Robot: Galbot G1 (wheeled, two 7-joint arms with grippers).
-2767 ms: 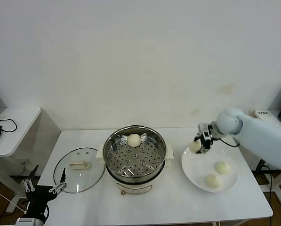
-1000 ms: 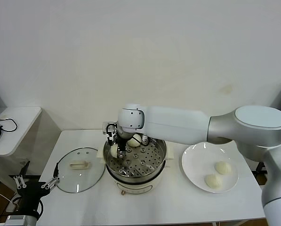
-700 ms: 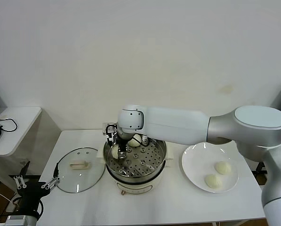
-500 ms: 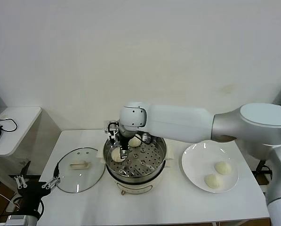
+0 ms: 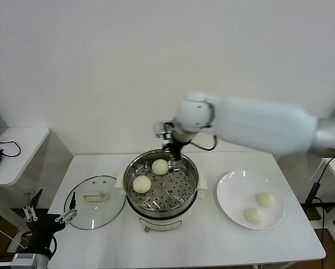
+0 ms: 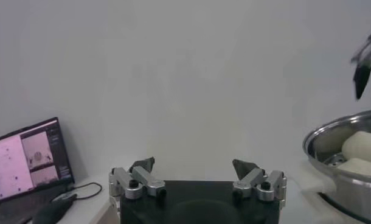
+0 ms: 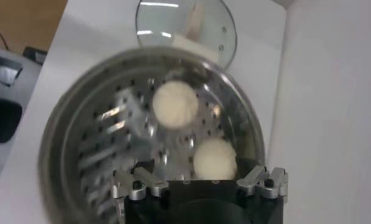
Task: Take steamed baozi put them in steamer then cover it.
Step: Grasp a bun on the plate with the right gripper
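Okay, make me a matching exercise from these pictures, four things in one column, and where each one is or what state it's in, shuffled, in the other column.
Things:
1. steamer
2. cover
3. white plate
4. right end effector

Places or states:
A. lying flat on the table, on the robot's left of the pot
B. open, empty, above the steamer's far rim
C. holds two baozi, in the middle of the table
D. holds two baozi, on the robot's right side of the table

Pairs: 1-C, 2-A, 3-D, 4-B

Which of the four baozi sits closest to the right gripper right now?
The baozi at the steamer's far side, just below the open right gripper. The other steamer baozi lies nearer the lid; two remain on the plate.
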